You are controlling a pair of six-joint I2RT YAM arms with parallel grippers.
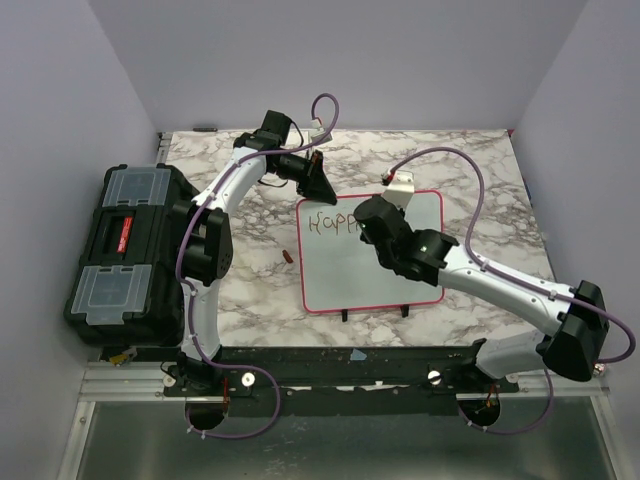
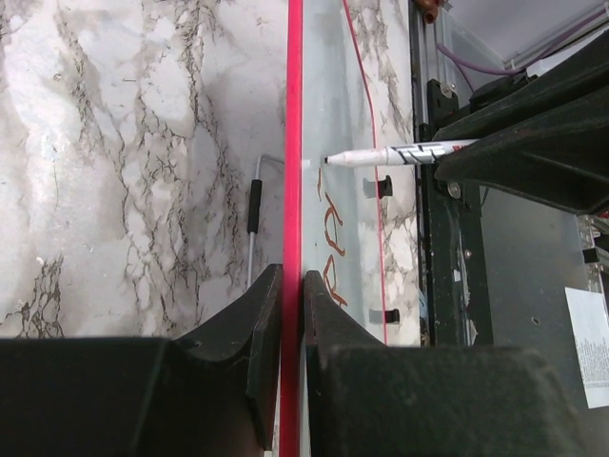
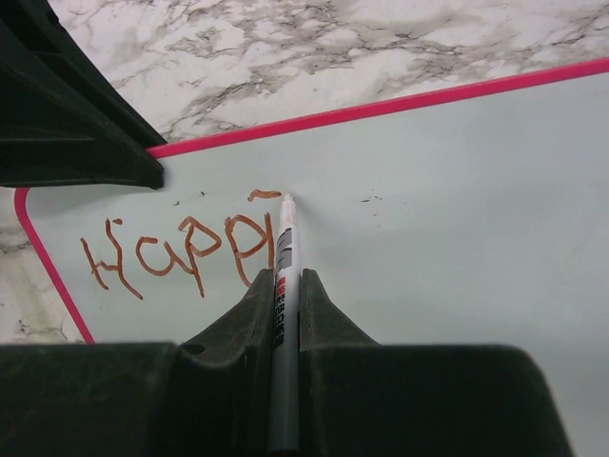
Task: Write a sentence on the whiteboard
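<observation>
Right gripper (image 3: 285,286) clamped tight on one marker (image 3: 284,238), whose tip apparently touches the whiteboard (image 3: 457,238). Left gripper (image 2: 293,286) nearly closed, pinching the board's pink frame at the far edge. One board, slanting up from the marble table (image 1: 470,160), two black feet (image 1: 345,314) on its near side. Sentence (image 3: 181,249) so far: four letters, "Happ", plus one more stroke. One black toolbox (image 1: 120,250) at left.
</observation>
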